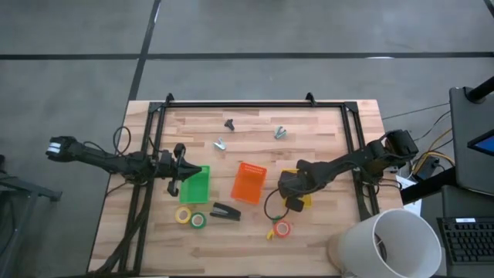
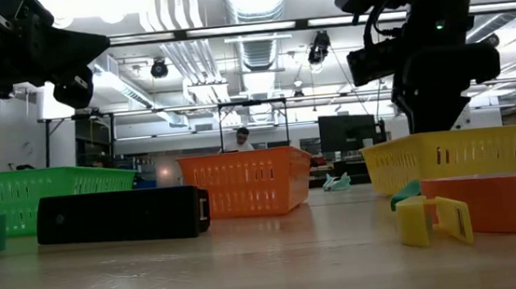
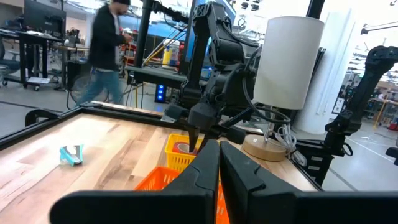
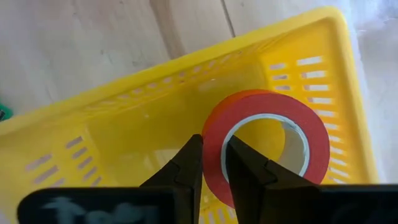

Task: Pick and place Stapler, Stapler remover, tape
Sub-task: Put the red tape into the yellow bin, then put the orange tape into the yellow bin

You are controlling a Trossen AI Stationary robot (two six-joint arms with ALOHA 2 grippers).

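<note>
The right gripper (image 4: 214,163) hangs inside the yellow bin (image 4: 130,134), its two dark fingers (image 4: 186,163) pinching the rim of a red-orange tape roll (image 4: 264,146) that stands tilted within the bin. In the high view this gripper (image 1: 292,188) sits right of centre, over the yellow bin (image 1: 305,202), which is mostly hidden beneath it.

The left gripper (image 1: 187,171) is clenched on nothing, hovering at the upper edge of the green bin (image 1: 195,185), left of centre in the high view.

Between the two bins stands the orange bin (image 1: 248,183). Below the green bin, toward the lower part of the high view, lie a yellow tape roll (image 1: 184,215) and a green tape roll (image 1: 198,221), touching or nearly so. Just right of them lies the stapler (image 1: 225,211), black and elongated; in the low view it lies on the wood at the left (image 2: 122,215). Another red tape roll (image 1: 282,228) lies flat on the table below the yellow bin, with a small yellow piece (image 1: 272,233) beside it.

In the upper part of the high view, three small items are spread apart: a dark one (image 1: 229,123), a pale one (image 1: 221,144) and a greyish one (image 1: 280,133); which is the staple remover I cannot tell.

A person (image 3: 107,50) walks in the room beyond the table, at the upper left of the left wrist view.
</note>
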